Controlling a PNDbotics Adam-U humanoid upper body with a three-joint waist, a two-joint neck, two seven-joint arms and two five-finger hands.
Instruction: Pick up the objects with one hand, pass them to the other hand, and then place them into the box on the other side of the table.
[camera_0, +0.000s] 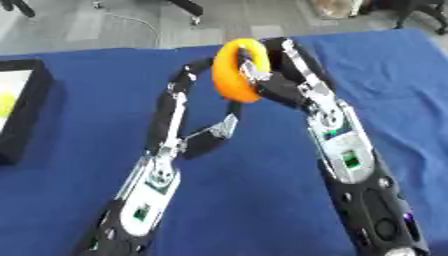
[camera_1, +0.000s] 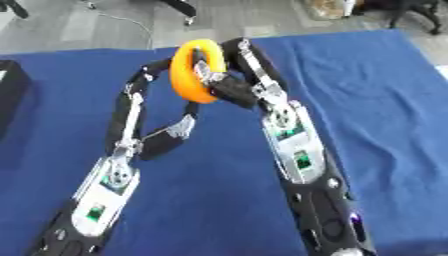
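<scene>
Orange ring (camera_0: 234, 70) held aloft between both hands, mid-counter.

Ring stands on edge above the blue counter (camera_0: 79, 100); right hand (camera_0: 282, 82) has fingers curled through and round its right side; left hand (camera_0: 188, 102) reaches up from the left, long fingers arched to the ring's far upper edge, thumb bent beneath it, touching at most; whether it grips cannot be told; black box (camera_0: 26, 112) sits at the counter's left edge, well apart from the ring.

No text, label, brand, number or sign can be read on anything here.
</scene>
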